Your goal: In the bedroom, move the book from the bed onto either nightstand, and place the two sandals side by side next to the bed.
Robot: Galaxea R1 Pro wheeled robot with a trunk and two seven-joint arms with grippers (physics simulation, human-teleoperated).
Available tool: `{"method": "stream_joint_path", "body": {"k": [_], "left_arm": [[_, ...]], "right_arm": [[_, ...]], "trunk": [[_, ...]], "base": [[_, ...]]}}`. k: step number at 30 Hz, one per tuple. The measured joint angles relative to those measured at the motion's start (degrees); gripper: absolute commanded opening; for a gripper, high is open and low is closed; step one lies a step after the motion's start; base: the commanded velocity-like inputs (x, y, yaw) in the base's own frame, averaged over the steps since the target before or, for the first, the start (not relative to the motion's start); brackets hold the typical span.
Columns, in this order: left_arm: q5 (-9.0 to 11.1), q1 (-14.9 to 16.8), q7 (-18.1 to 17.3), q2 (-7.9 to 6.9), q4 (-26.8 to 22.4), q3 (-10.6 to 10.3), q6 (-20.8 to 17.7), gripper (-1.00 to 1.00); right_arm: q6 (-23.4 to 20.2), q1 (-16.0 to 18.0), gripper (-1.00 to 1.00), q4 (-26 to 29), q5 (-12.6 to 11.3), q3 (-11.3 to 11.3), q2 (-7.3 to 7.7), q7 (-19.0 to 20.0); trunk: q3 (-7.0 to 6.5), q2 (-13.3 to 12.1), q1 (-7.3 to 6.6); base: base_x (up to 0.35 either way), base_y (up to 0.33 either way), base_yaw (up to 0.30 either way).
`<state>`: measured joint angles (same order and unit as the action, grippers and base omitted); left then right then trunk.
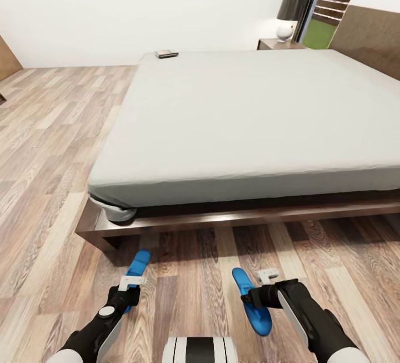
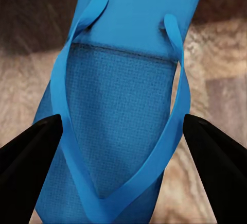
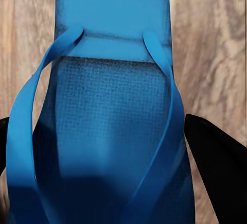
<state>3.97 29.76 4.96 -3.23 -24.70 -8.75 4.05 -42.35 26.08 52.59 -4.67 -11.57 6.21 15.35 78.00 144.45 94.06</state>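
Above the wood floor (image 1: pixel 50 146) before the bed (image 1: pixel 250 118), the left gripper (image 2: pixel 123 147) holds one blue sandal (image 2: pixel 121 131), fingers spread at its edges. The right gripper (image 3: pixel 98 147) likewise brackets the other sandal (image 3: pixel 110 126). The book (image 1: pixel 166 54) lies on the bed's far left corner, away from the nightstand (image 1: pixel 278 44).

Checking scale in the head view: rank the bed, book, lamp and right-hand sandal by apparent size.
1. Bed
2. Sandal, though nearness enlarges it
3. Lamp, similar to the sandal, so unsure
4. Book
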Motion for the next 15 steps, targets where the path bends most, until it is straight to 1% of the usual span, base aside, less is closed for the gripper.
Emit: {"method": "stream_joint_path", "body": {"k": [7,13,15], "left_arm": [[0.01,0.06,-0.05,-0.04,-0.43,0.00,0.20,-1.00],[0.00,0.14,-0.11,-0.04,-2.97,0.01,-0.03,-1.00],[0.00,0.16,-0.12,-0.04,-3.54,0.00,-0.07,-1.00]], "right_arm": [[-0.45,-0.01,-1.00,3.27,0.04,-0.21,0.46,0.01],[-2.91,-0.08,-1.00,8.16,0.05,-0.38,0.81,-0.02],[-4.16,-0.08,-1.00,9.42,0.04,-0.39,1.08,-0.01]], "trunk": [[1.55,0.09,0.18],[2.88,0.17,0.34],[2.89,0.18,0.33]], "base": [[0.000,0.000,0.000],[0.000,0.000,0.000],[0.000,0.000,0.000]]}}
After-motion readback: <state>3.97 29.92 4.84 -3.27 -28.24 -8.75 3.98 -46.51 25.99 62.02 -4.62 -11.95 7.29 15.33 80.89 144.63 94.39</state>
